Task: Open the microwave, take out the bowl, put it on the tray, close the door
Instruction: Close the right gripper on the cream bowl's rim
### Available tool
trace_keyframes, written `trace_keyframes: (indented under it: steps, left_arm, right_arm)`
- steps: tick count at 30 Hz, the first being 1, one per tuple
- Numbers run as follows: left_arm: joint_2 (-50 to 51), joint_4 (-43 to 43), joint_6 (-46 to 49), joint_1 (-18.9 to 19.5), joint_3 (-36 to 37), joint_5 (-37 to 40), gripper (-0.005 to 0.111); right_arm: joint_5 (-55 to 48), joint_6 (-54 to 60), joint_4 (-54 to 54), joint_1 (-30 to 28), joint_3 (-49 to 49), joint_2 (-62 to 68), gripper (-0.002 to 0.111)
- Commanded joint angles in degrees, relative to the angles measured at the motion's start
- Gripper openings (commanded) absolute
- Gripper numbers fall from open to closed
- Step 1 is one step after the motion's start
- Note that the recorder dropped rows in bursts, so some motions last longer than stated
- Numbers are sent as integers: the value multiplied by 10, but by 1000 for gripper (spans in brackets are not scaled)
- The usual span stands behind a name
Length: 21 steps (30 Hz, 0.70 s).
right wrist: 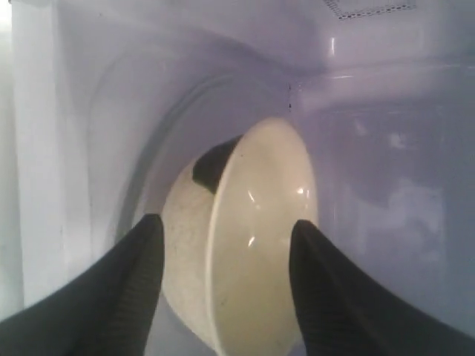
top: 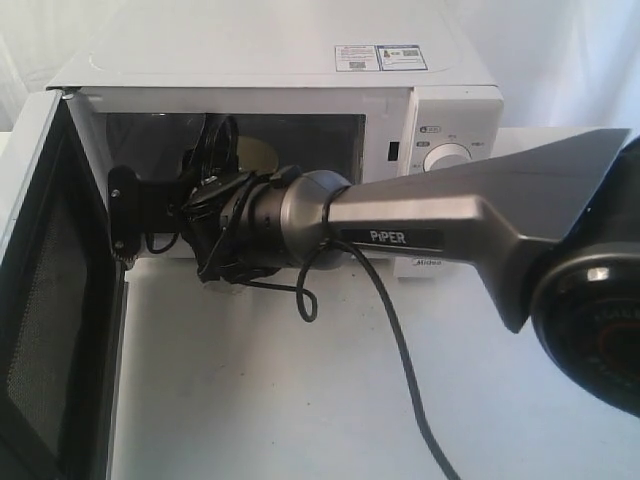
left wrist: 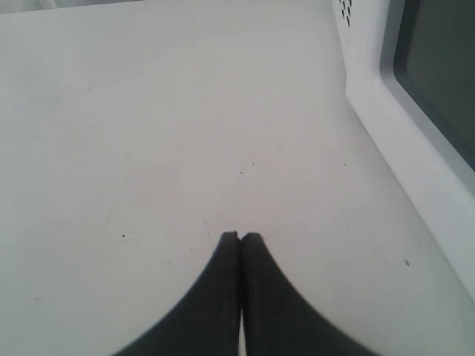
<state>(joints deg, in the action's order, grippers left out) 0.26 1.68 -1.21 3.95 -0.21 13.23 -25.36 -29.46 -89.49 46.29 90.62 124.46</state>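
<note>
The white microwave [top: 300, 80] stands at the back of the table with its door [top: 40, 300] swung wide open to the left. My right arm [top: 400, 215] reaches across into the cavity. The cream bowl [right wrist: 260, 245] sits inside on the turntable and shows as a pale patch [top: 258, 155] behind the wrist. My right gripper [right wrist: 226, 221] is open, with the bowl's rim between its black fingers, one outside the wall and one over the inside. My left gripper [left wrist: 240, 236] is shut and empty, well above the table beside the door's outer face [left wrist: 386, 126]. The tray is out of view.
A black cable [top: 400, 340] trails from the right arm across the white table [top: 300, 400]. The knob panel [top: 450, 155] is at the microwave's right. The open door [top: 40, 300] blocks the left side.
</note>
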Motion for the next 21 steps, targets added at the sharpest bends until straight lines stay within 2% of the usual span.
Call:
trace_keyframes:
  steps: [1, 21]
  left_arm:
    - [-3, -4, 0, -1, 2, 1, 0]
    - [-3, -4, 0, -1, 2, 1, 0]
  right_arm:
    - [2, -13, -5, 0, 9, 13, 49]
    - [10, -41, -7, -23, 56, 60, 49]
